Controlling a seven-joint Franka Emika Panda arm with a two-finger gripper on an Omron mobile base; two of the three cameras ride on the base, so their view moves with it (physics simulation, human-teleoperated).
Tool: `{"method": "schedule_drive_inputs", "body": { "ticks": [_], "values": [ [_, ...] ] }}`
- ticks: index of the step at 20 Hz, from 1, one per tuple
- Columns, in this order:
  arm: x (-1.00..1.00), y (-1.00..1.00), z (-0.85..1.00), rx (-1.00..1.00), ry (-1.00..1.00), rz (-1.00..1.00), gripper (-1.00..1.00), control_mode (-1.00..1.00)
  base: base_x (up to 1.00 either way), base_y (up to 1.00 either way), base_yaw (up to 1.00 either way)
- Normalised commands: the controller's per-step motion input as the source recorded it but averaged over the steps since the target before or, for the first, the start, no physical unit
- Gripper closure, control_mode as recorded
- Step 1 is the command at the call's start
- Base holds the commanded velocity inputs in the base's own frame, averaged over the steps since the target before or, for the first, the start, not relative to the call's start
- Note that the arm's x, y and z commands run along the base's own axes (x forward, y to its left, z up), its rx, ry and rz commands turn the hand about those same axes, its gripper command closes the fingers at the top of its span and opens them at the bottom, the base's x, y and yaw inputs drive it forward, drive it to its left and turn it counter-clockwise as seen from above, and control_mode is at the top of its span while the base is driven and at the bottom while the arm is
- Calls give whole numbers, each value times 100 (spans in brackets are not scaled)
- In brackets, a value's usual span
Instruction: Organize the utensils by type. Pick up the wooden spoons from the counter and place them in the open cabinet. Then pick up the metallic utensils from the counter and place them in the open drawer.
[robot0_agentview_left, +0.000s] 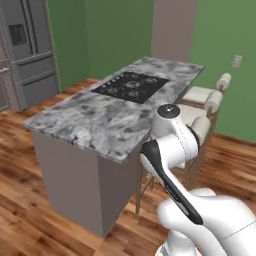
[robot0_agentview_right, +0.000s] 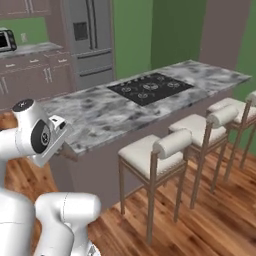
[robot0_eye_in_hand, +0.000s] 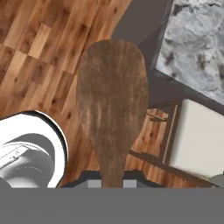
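Left base view: the white arm rises beside a marbled island counter (robot0_agentview_left: 95, 120) carrying a black cooktop (robot0_agentview_left: 131, 86).

Right base view: cushioned stools (robot0_agentview_right: 155, 152) line that island.

Hand view: the jaws are clamped on a wooden spoon (robot0_eye_in_hand: 111, 100) by its handle, bowl outward above the wood floor (robot0_eye_in_hand: 35, 48). It looks light and stiff; the handle suits gripping.

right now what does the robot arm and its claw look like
The arm is glossy white with rounded, bulky segments. A dark band runs along one link, and the joint caps are dark discs ringed in grey, one facing sideways in the right base view. No loose cables show. Of the claw, the hand view shows just the grey gripper body and small finger tips at the bottom edge.
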Motion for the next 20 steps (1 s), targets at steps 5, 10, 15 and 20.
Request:
{"method": "schedule_drive_inputs", "body": {
  "ticks": [5,10,15,20],
  "values": [
    [0,0,0,0,0,0,100,100,36,85,9],
    [0,0,0,0,0,0,100,100,48,93,2],
    [0,0,0,0,0,0,100,100,50,99,0],
    [0,0,0,0,0,0,100,100,46,100,0]
  ]
}}
